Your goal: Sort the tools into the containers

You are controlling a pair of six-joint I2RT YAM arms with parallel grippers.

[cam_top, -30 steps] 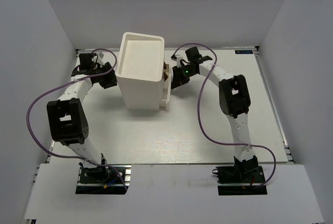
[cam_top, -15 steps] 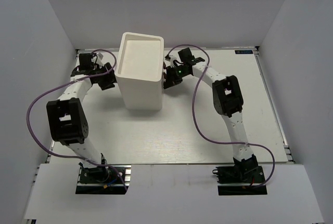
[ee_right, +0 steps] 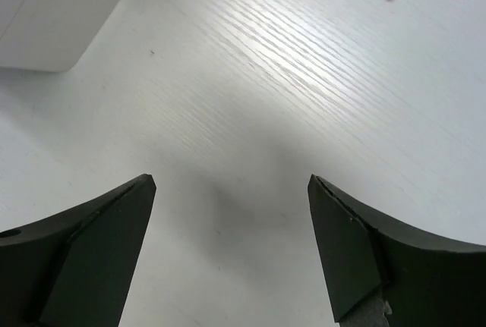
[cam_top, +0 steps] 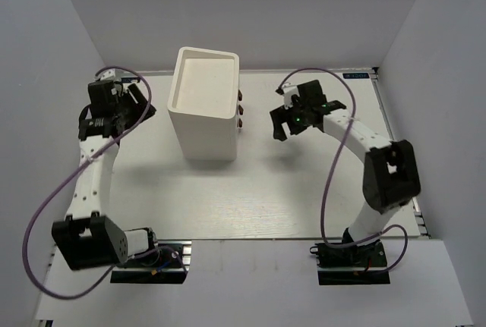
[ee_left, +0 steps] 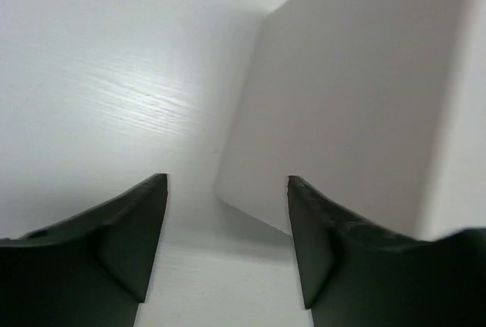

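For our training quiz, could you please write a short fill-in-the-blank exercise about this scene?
1. In the top view, the left gripper is on the ____ side of the cabinet.
2. Both it and the right gripper have their jaws ____.
3. The dark knobs sit on the cabinet's ____ side.
Missing words: left; open; right.

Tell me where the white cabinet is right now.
In the top view, the white cabinet stands left of centre at the far side of the table, between the open left gripper and the open right gripper, touching neither.
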